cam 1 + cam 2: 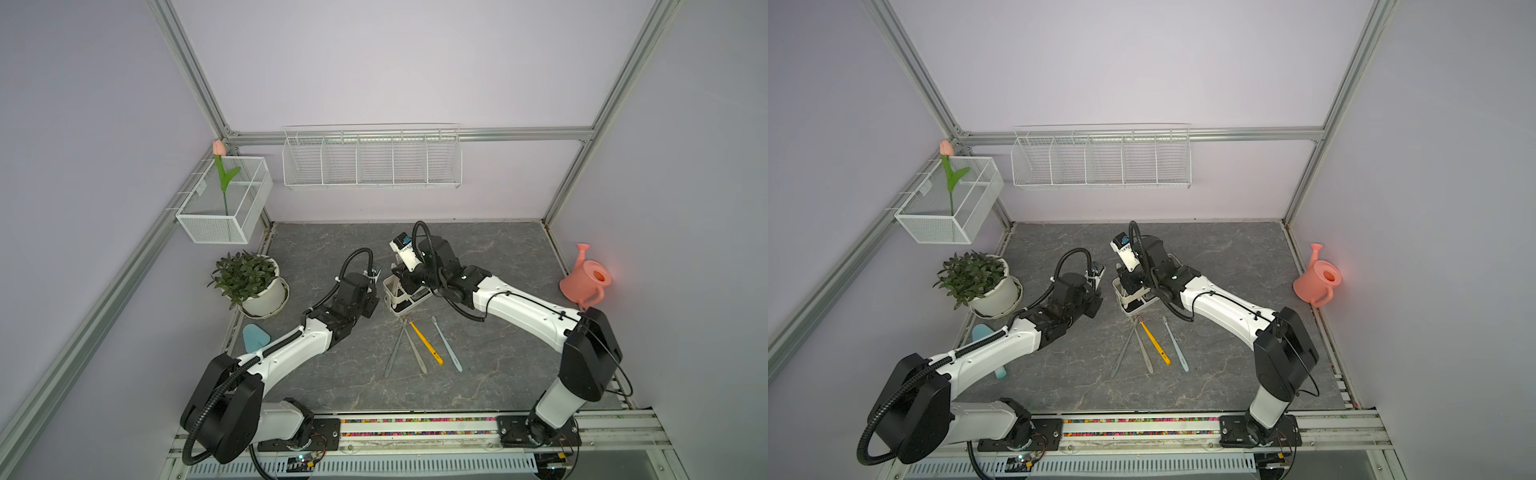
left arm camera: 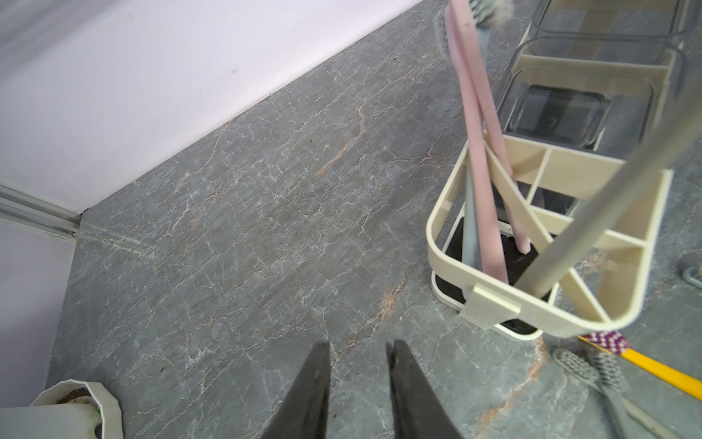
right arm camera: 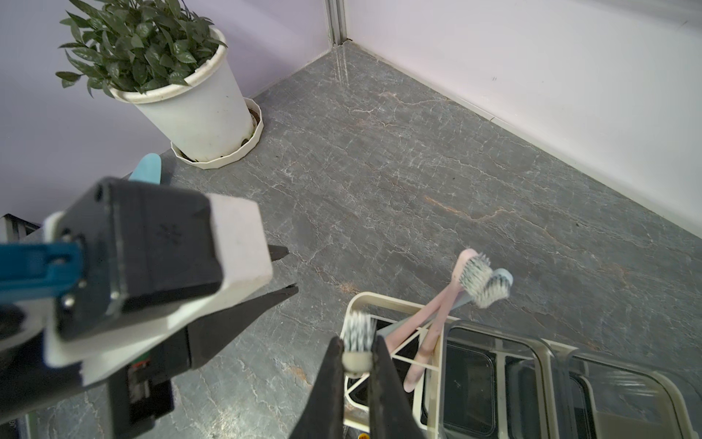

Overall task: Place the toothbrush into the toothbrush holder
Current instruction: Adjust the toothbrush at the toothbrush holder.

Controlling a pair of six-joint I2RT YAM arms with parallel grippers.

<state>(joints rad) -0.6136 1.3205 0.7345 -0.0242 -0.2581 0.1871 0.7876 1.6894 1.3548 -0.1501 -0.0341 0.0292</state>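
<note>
Grey toothbrush [image 2: 607,209] (speckled bristles) slants into cream toothbrush holder [image 2: 490,306].

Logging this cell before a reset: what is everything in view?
toothbrush holder: one, cream, table centre.
clear cups: two, transparent, in holder.
standing toothbrushes: three, two pink, one blue-grey, holder's end compartment.
held toothbrush: one, pale grey, in right gripper.
loose toothbrushes: four, two grey, yellow, pale blue, before holder.
potted plant: one, green, white pot, left edge.
watering can: one, coral, right edge.
wire basket: one, white, back wall.
mesh box: one, white, left wall.
tulip: one, pink, in mesh box.
blue object: one, light blue, left edge.
left gripper: one, black, open, empty.
right gripper: one, black, shut on held toothbrush.
</note>
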